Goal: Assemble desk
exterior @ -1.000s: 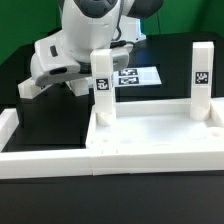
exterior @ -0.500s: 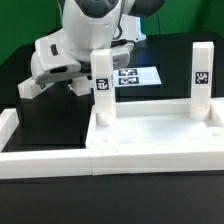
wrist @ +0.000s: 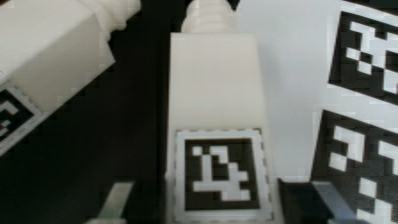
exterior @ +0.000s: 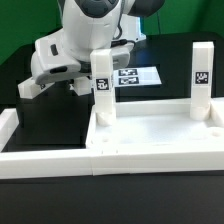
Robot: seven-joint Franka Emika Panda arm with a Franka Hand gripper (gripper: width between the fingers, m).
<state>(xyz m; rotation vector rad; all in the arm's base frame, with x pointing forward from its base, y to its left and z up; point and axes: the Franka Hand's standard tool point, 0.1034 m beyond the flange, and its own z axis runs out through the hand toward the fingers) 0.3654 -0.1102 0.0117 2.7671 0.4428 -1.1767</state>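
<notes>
The desk top [exterior: 160, 135], a white rimmed tray, lies at the front of the exterior view. Two white tagged legs stand upright in its far corners, the left leg [exterior: 103, 90] and the right leg [exterior: 201, 72]. My gripper [exterior: 103, 68] is just left of the left leg, its fingertips showing there. In the wrist view a separate white tagged block [wrist: 217, 110] runs between my gripper [wrist: 222, 205] fingers. A dark gap shows on each side of it, but the jaws are closed on the block, gripping it.
White border rails [exterior: 40, 162] frame the black table on the exterior view's left and front. The marker board [exterior: 138, 76] lies behind the left leg and shows beside the held block in the wrist view [wrist: 365, 100]. Another white tagged block [wrist: 54, 60] lies next to the held block.
</notes>
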